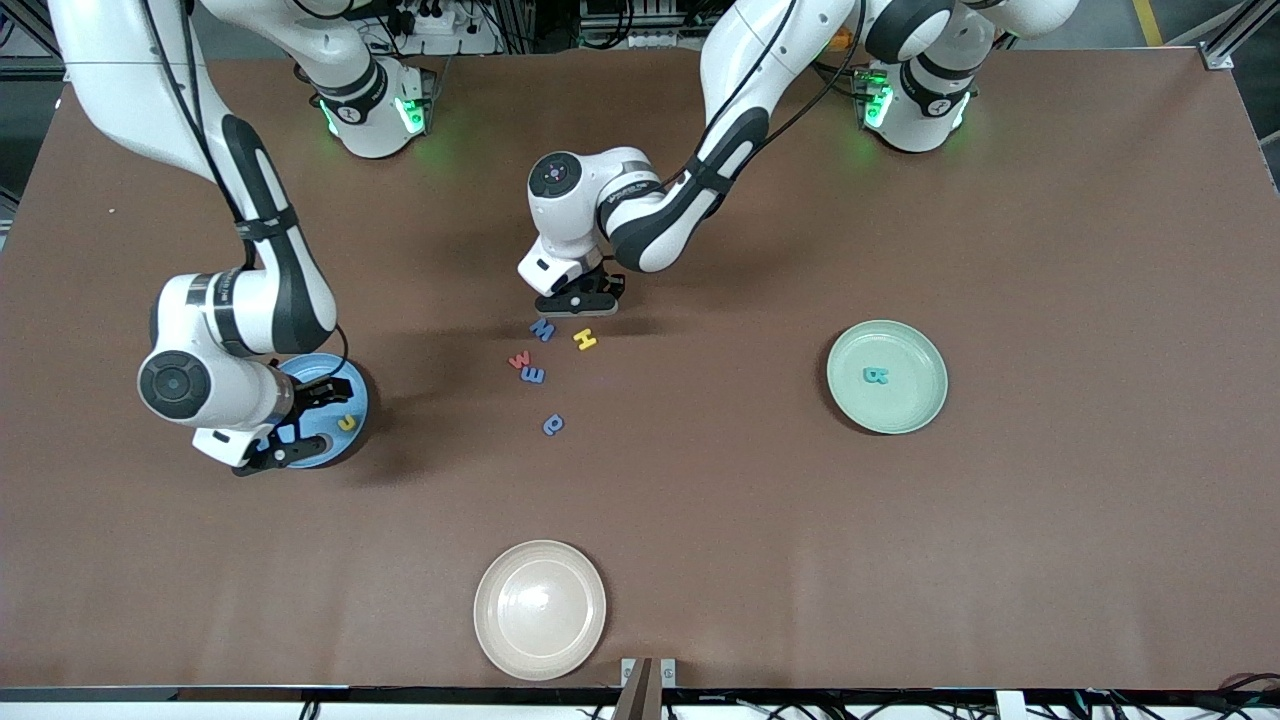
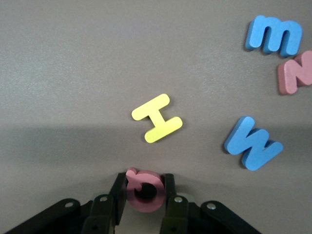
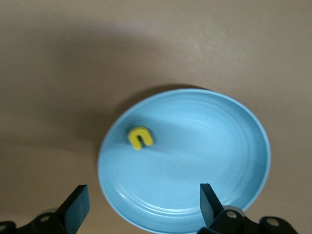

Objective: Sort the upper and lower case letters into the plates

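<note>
My left gripper (image 1: 578,303) is down at the tabletop in the middle of the table, shut on a small red round letter (image 2: 143,190) pinched between both fingers. Beside it lie a yellow H (image 2: 157,118) (image 1: 585,339), a blue W (image 2: 252,142) (image 1: 542,329), a blue m (image 2: 273,35) (image 1: 533,375), a red letter (image 1: 519,360) and a blue round letter (image 1: 553,425). My right gripper (image 3: 144,200) (image 1: 300,420) hangs open over the blue plate (image 3: 219,146) (image 1: 352,385), which holds a yellow letter (image 3: 140,137). The mint green plate (image 1: 915,345) holds a teal B (image 1: 875,375).
A cream-white plate (image 1: 540,610) sits near the table's front edge, nearer to the front camera than the loose letters. Bare brown tabletop separates the letter cluster from each plate.
</note>
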Robot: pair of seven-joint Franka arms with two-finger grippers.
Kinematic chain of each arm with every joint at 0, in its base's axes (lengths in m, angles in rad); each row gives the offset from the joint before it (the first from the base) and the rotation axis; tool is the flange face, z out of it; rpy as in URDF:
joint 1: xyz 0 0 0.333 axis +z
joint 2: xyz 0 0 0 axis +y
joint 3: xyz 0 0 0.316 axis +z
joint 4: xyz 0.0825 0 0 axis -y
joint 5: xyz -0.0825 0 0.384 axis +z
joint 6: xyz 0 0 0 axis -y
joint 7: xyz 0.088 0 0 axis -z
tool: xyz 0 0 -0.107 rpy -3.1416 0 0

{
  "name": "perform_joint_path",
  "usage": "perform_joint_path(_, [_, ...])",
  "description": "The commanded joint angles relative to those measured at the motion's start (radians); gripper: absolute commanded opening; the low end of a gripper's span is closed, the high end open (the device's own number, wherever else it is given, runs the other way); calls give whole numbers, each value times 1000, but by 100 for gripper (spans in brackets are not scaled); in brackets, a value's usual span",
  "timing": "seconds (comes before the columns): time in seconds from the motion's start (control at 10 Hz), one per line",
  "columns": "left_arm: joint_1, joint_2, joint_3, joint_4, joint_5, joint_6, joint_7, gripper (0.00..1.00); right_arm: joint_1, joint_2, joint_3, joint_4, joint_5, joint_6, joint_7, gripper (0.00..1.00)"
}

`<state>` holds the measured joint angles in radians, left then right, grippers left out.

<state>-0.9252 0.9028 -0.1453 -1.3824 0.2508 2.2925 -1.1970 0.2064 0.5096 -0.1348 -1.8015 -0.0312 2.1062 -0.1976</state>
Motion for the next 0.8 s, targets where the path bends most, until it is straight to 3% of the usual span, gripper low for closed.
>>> perform_joint_path(0.0, [17, -28, 12, -3, -18, -19, 0, 21, 100, 21, -2, 7, 40, 23, 140, 100])
perform_joint_path(0.3, [135, -88, -19, -4, -80, -150, 153, 17, 233, 30, -3, 7, 167, 34, 228, 100])
perform_joint_path(0.6, [343, -168, -94, -23, -99, -307, 403, 15, 365, 49, -2, 2, 172, 66, 231, 100])
perform_joint_path(0.7, [436, -192, -127, -70, -100, -330, 471, 13, 416, 59, -3, 2, 172, 115, 224, 100])
